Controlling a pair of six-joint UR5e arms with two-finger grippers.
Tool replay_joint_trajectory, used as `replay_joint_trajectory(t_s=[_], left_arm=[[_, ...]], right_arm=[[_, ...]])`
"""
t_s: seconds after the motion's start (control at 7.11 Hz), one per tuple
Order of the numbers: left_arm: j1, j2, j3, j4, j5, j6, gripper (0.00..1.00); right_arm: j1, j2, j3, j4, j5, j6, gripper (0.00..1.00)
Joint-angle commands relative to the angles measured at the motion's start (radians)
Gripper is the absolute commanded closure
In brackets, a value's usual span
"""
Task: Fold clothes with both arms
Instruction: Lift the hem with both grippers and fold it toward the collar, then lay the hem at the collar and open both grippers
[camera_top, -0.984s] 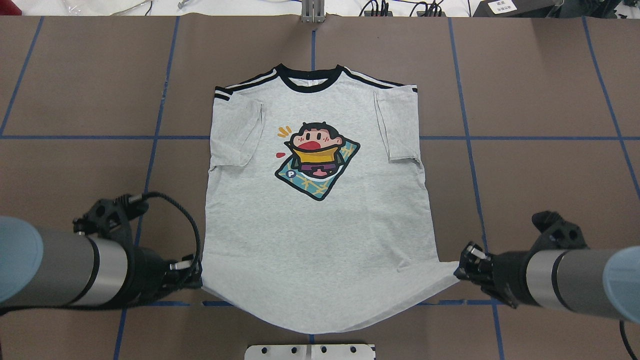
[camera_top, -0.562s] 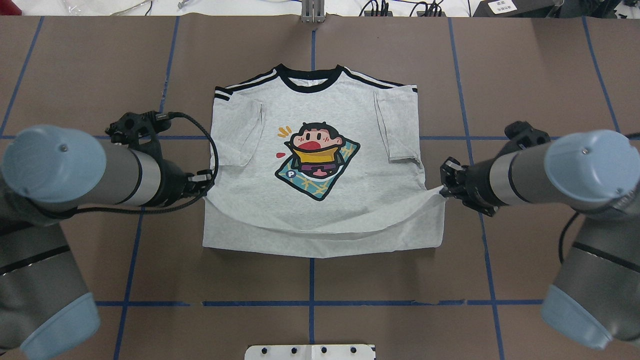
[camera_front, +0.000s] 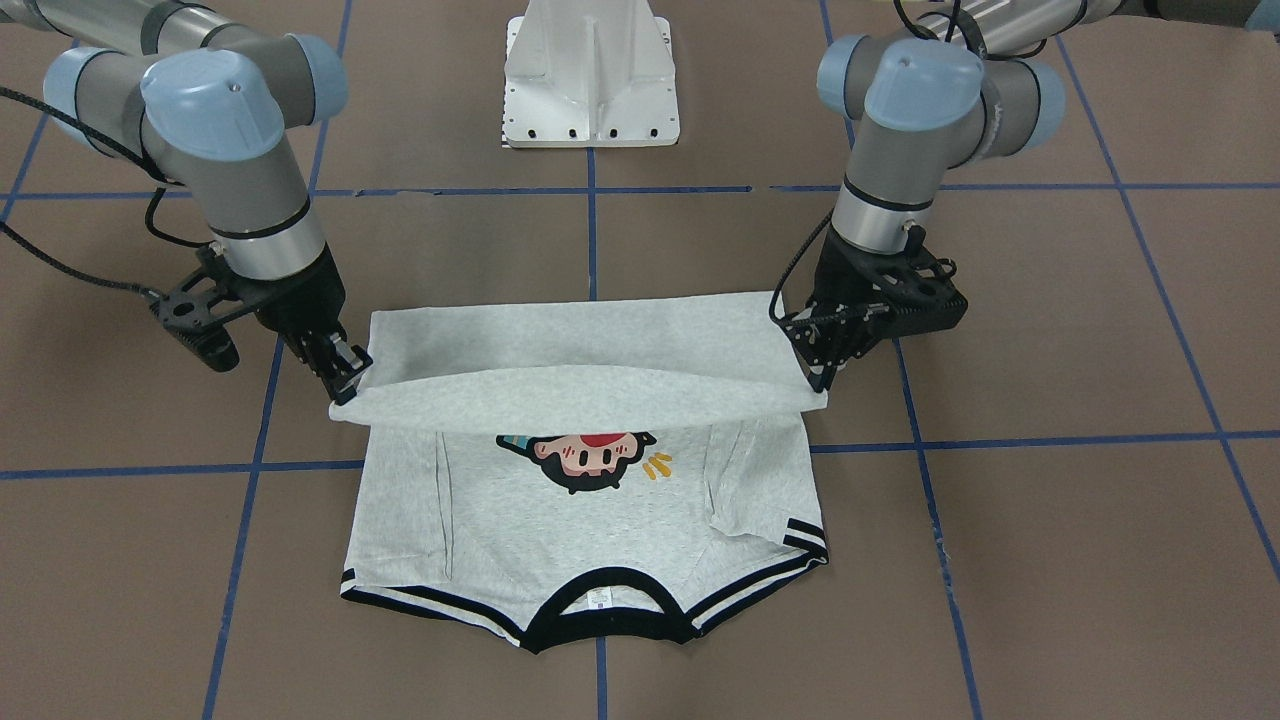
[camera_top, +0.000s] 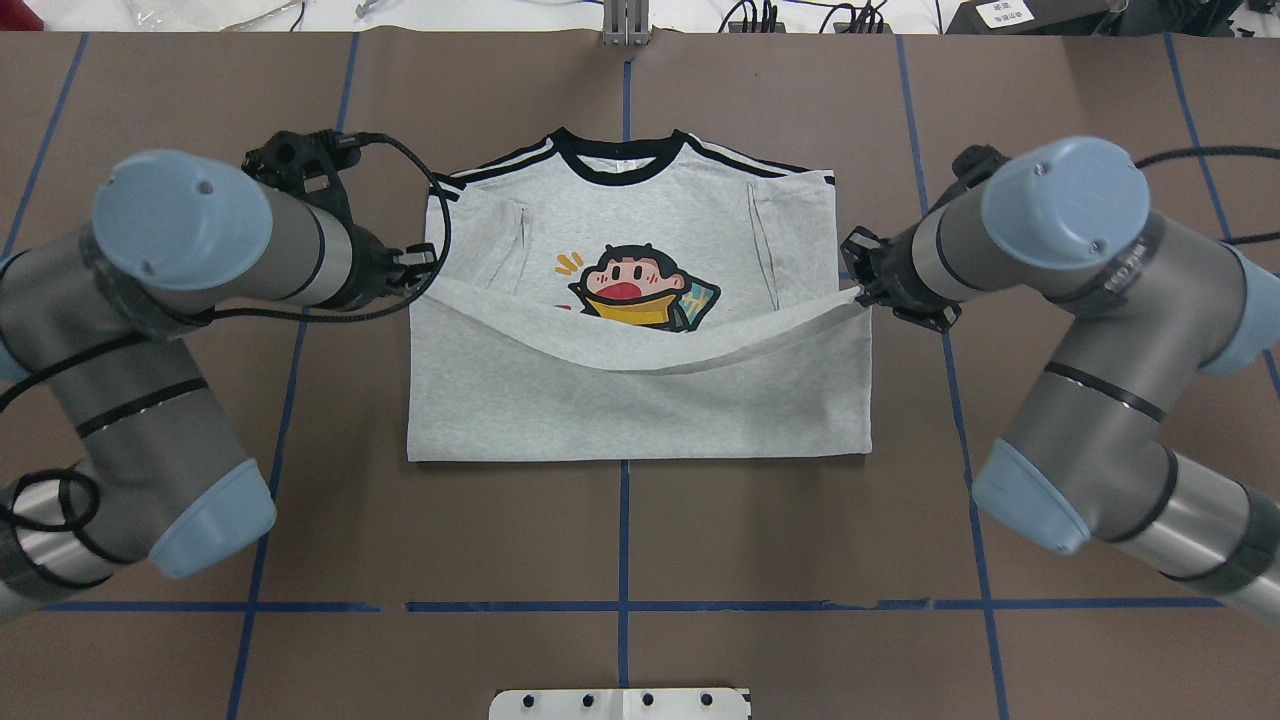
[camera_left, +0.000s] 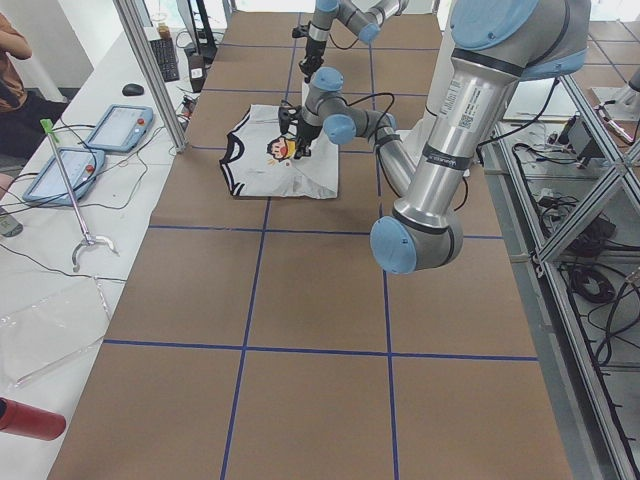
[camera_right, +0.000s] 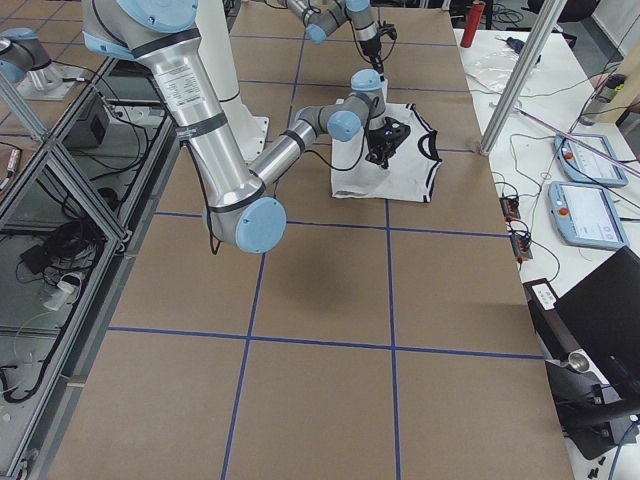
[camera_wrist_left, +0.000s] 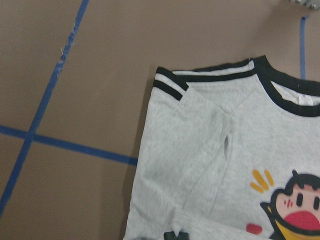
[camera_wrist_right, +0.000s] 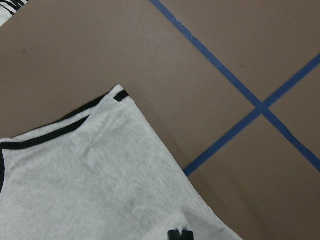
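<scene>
The grey T-shirt (camera_top: 640, 410) lies front up on the brown table, collar (camera_top: 620, 160) at the far side. Its lower half is folded over towards the collar. My left gripper (camera_top: 425, 275) is shut on the hem's left corner and my right gripper (camera_top: 858, 290) is shut on the right corner. Both hold the hem a little above the shirt, and it sags in the middle over the cartoon print (camera_top: 640, 290). In the front-facing view the left gripper (camera_front: 820, 385) is on the right and the right gripper (camera_front: 345, 395) on the left. The left wrist view shows the striped shoulder (camera_wrist_left: 172, 82).
The white pedestal (camera_front: 590, 80) stands at the robot's side of the table, behind the fold (camera_top: 620, 703). Blue tape lines (camera_top: 625, 530) cross the brown surface. Cables and boxes (camera_top: 800, 15) lie beyond the far edge. An operators' desk with tablets (camera_left: 90, 140) runs along the far side.
Both grippers have carried the hem corners from the near edge towards the collar. The shirt's lower half is now doubled over and the hem covers the lower part of the print.
</scene>
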Motion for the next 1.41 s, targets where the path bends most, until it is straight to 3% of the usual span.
replay_joint_trajectory(t_s=[0.0,0.28,0.56,0.7,0.84,0.98,1.12,1.27], left_arm=[[-0.018,-0.084,0.168,-0.083,0.049,0.002,1.00],[-0.017,-0.106,0.311,-0.234,0.085,0.002,1.00],[-0.017,-0.113,0.365,-0.279,0.086,0.002,1.00],[-0.017,-0.112,0.374,-0.294,0.086,0.002,0.95],[-0.017,-0.112,0.380,-0.301,0.086,0.002,0.77],[-0.023,-0.112,0.377,-0.301,0.085,0.007,0.73],[-0.030,-0.109,0.379,-0.302,0.085,0.083,0.66],[-0.032,-0.104,0.379,-0.319,0.083,0.116,0.65]], right_arm=[[0.054,0.118,-0.226,0.064,-0.002,-0.051,1.00],[0.058,0.157,-0.386,0.201,-0.003,-0.053,1.00],[0.055,0.164,-0.435,0.248,-0.003,-0.053,1.00],[0.055,0.170,-0.463,0.276,-0.003,-0.053,1.00],[0.056,0.177,-0.497,0.327,-0.003,-0.053,1.00],[0.059,0.177,-0.502,0.332,-0.002,-0.053,0.79],[0.059,0.180,-0.503,0.358,-0.002,-0.050,0.48],[0.061,0.180,-0.503,0.373,-0.002,-0.049,0.44]])
